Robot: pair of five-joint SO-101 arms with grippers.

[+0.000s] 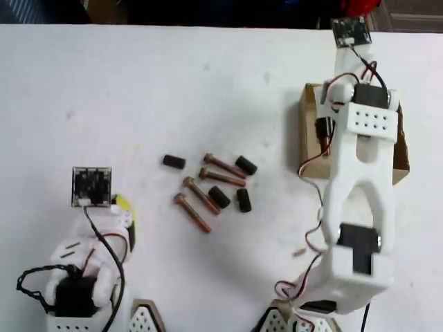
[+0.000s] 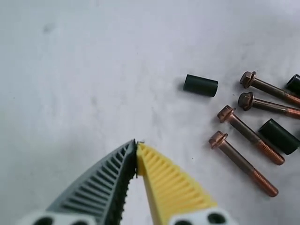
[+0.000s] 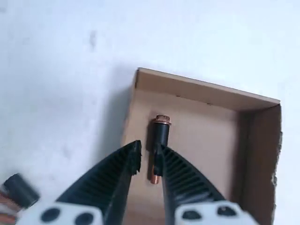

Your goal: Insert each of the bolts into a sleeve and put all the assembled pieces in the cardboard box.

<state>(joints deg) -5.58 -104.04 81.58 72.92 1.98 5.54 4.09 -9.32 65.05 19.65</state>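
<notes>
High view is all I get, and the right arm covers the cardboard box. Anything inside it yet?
Observer: Yes, one assembled piece lies on the floor of the cardboard box, a bolt through a black sleeve.
Operator: Is the right hand gripping it?
Observer: No, the right hand is open, over it.
Operator: And the left hand?
Observer: The left hand is shut and empty.
</notes>
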